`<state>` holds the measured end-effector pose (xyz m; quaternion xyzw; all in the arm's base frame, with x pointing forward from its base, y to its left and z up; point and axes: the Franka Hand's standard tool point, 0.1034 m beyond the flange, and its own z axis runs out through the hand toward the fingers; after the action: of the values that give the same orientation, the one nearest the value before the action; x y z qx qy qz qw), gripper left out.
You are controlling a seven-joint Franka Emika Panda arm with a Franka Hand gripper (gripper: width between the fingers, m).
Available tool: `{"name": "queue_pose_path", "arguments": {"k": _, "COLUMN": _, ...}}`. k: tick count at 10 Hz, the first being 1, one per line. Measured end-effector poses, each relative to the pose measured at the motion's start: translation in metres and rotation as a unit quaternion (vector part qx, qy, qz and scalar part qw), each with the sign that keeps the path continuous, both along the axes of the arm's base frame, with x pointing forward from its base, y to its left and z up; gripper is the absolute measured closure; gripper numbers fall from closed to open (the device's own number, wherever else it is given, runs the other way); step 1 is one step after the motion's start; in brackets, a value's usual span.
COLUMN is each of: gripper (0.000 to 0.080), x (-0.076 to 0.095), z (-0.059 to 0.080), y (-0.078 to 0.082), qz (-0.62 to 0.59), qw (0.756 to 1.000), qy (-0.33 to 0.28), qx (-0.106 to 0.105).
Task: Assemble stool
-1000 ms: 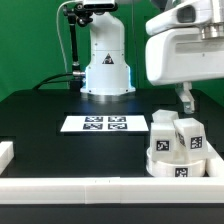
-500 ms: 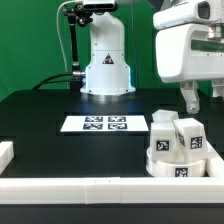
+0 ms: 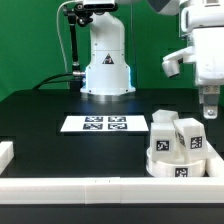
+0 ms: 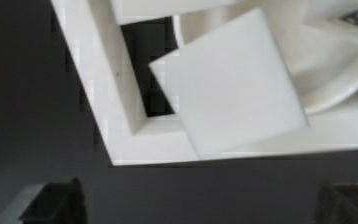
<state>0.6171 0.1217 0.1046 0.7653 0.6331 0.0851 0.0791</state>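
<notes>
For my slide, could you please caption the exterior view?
Open tool above stool parts near the marker board.

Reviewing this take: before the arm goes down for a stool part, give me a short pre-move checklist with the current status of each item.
1. Gripper open and empty: ok, jaws wide, nothing between them.
2. Gripper clear of the parts: ok, it hangs above the cluster at the exterior view's right.
3. Legs reachable: ok, white tagged blocks stand atop the round seat.
4. Gripper lined up over one leg: not yet, the wrist view shows both fingers over the dark surface beside the white parts.
5. Marker board unobstructed: ok, flat on the table, apart from the parts.
</notes>
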Motion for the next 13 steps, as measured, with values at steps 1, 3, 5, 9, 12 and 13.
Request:
{"name": "queue_pose_path", "arguments": {"k": 1, "gripper": 0.0150, "x": -0.001, "z": -0.003, "y": 0.000, "qz": 0.031, "qw": 0.999, "qy": 0.006, "qx": -0.014}}
{"name": "queue_pose_path", "arguments": {"k": 3, "gripper": 0.0150, "x": -0.003, "z": -0.008, "y": -0.002, "qz": 0.094, "qw": 0.995, "qy": 0.010, "qx": -0.036}}
{"name": "queue_pose_path", "arguments": {"k": 5, "gripper": 0.0150, "x": -0.004, "z": -0.012, "y": -0.007, "qz": 0.143, "qw": 0.988, "qy": 0.013, "qx": -0.051}}
{"name": "queue_pose_path", "arguments": {"k": 9, "gripper": 0.0150, "x": -0.006, "z": -0.017, "y": -0.016, "qz": 0.151, "qw": 0.987, "qy": 0.012, "qx": -0.053}}
{"name": "queue_pose_path", "arguments": {"k": 12, "gripper": 0.0178, "x": -0.009, "z": -0.024, "y": -0.019, "qz": 0.149, "qw": 0.987, "qy": 0.030, "qx": -0.057}}
{"name": "queue_pose_path", "arguments": {"k": 13, "gripper": 0.0349, "x": -0.009, "z": -0.024, "y": -0.019, "qz": 0.149, "qw": 0.987, "qy": 0.030, "qx": -0.057}}
